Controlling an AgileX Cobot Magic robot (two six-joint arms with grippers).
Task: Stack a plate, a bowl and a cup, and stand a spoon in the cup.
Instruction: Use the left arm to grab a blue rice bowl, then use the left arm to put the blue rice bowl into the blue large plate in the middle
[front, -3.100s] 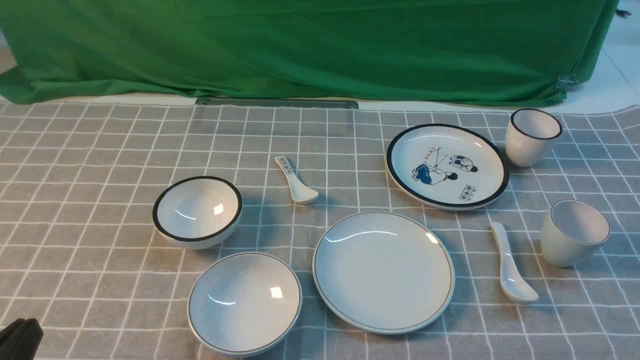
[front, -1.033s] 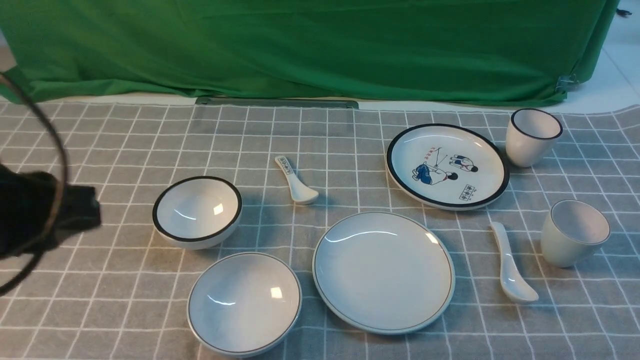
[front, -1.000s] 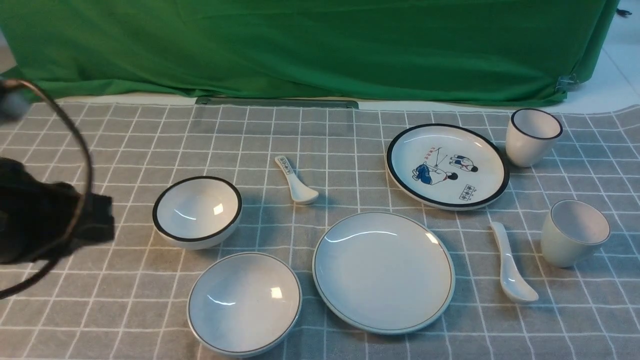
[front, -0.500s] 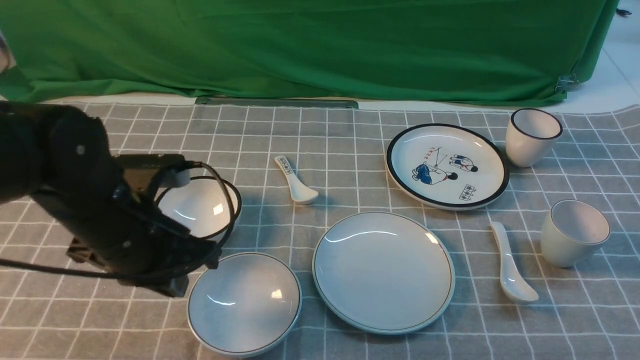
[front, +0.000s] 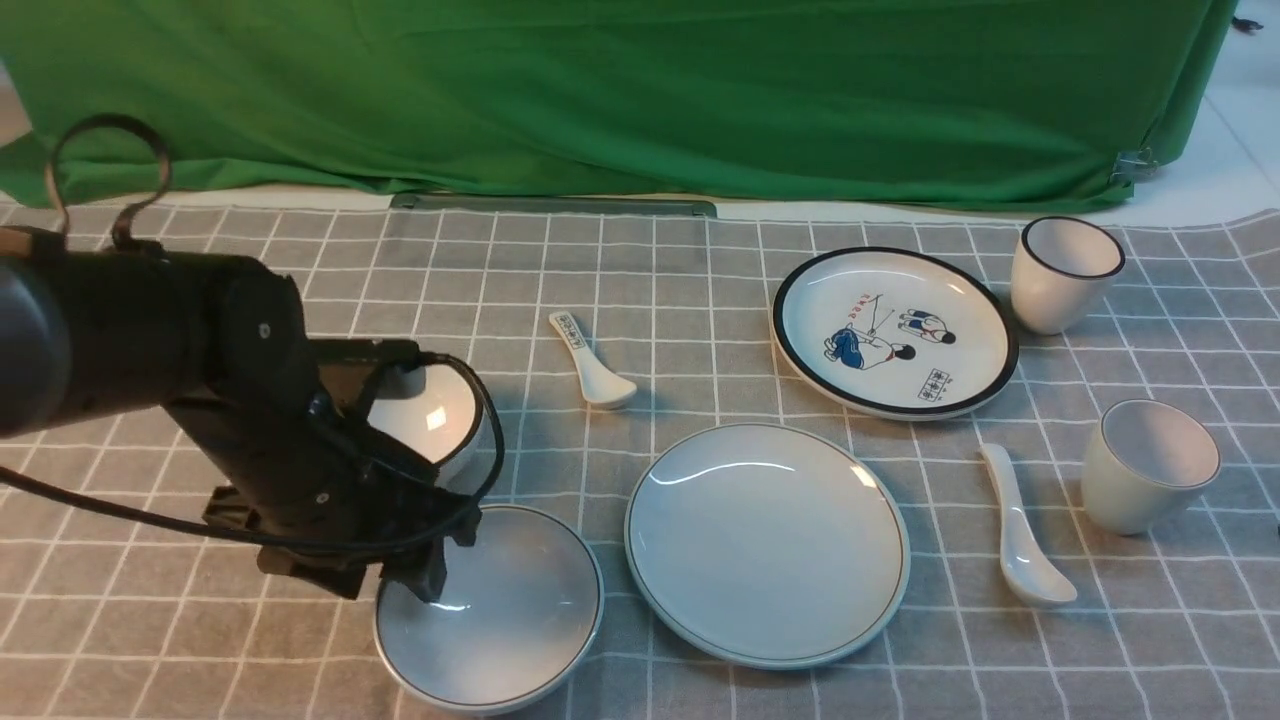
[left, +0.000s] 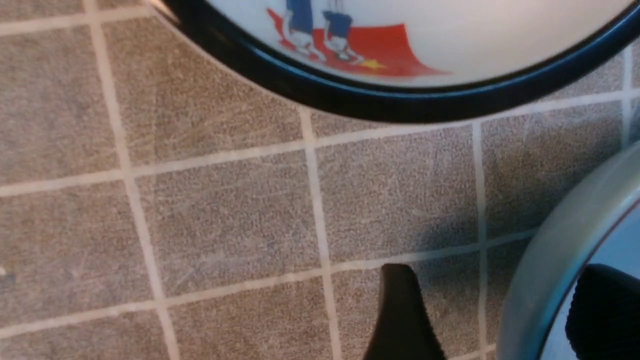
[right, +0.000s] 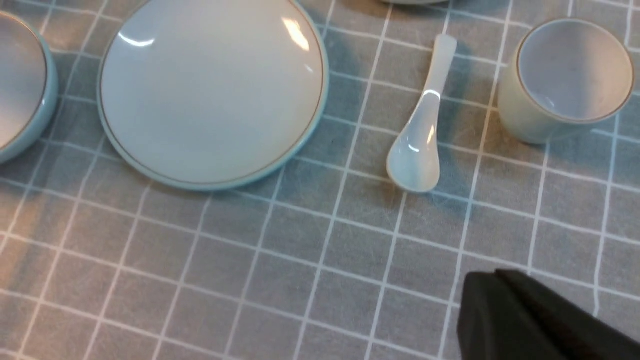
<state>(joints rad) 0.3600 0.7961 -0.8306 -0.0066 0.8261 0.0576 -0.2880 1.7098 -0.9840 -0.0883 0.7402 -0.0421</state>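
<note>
While left fingers (front: 430, 570) straddle bowl (front: 510, 625) rim, spread wide, gripping nothing, right fingers (right: 500, 310) hang clenched, empty, over counter (right: 200, 280) near spoon (right: 417, 145).

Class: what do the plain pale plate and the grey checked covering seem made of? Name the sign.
Plain pale bluish-white round plate: probably glazed ceramic, glossy; sharp highlights. Grey white-checked tablecloth: woven fabric, matte; fibre texture shows close up.

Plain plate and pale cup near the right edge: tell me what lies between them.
The plain white spoon lies between the plate and the cup, touching neither, as the front view shows.
</note>
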